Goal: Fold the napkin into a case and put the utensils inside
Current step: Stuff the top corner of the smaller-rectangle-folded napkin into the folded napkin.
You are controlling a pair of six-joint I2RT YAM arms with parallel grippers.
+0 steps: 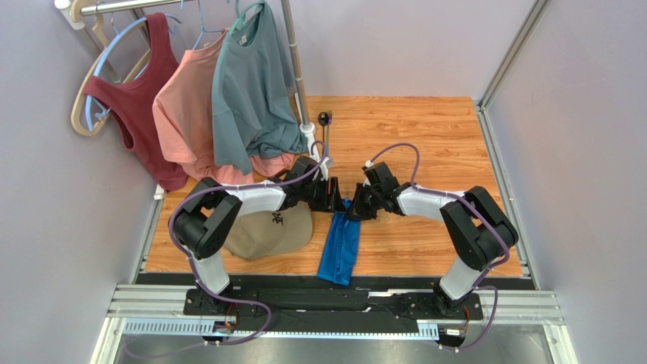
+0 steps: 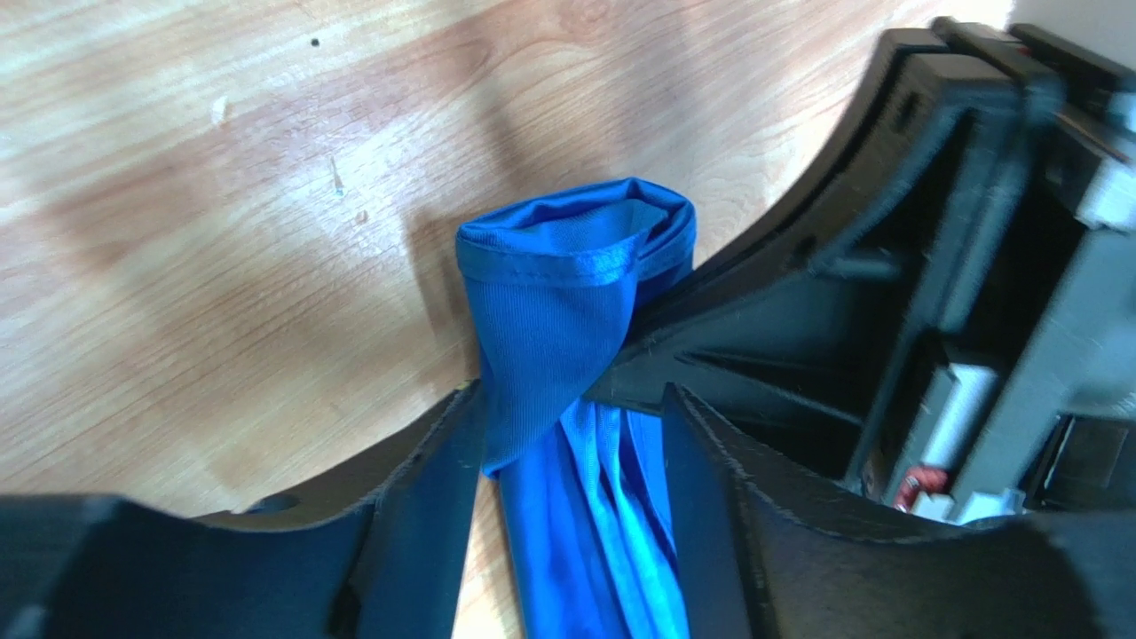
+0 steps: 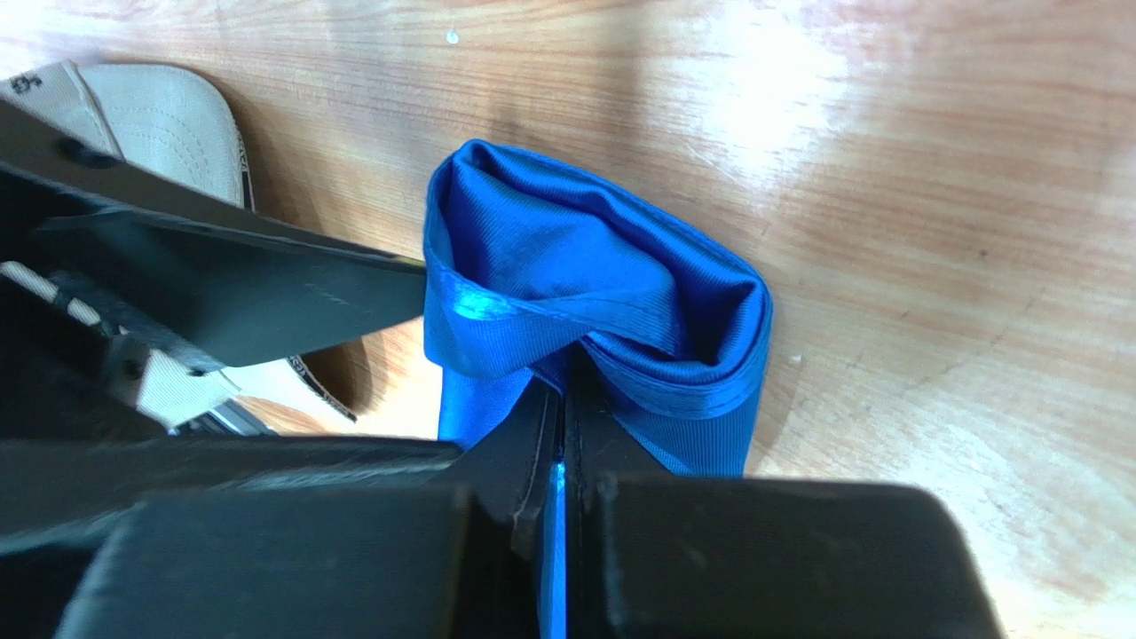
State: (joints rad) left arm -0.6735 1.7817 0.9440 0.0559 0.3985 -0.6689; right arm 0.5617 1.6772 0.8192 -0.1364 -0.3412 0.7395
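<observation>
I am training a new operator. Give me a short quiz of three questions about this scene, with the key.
1. True or false: the right gripper is shut on the napkin.
2. What lies beside the napkin, on the left arm's side? A) tan cap B) plate C) cup
3. Fill in: the left gripper has its jaws ___, with the napkin between them.
Key: 1 true; 2 A; 3 open.

Pale lilac walls (image 1: pixel 45 189) enclose wood-grain counter (image 1: pixel 425 129); metal clothes rail (image 1: pixel 296 68) back left, three tops (image 1: pixel 250 91) hanging; light even, soft.
</observation>
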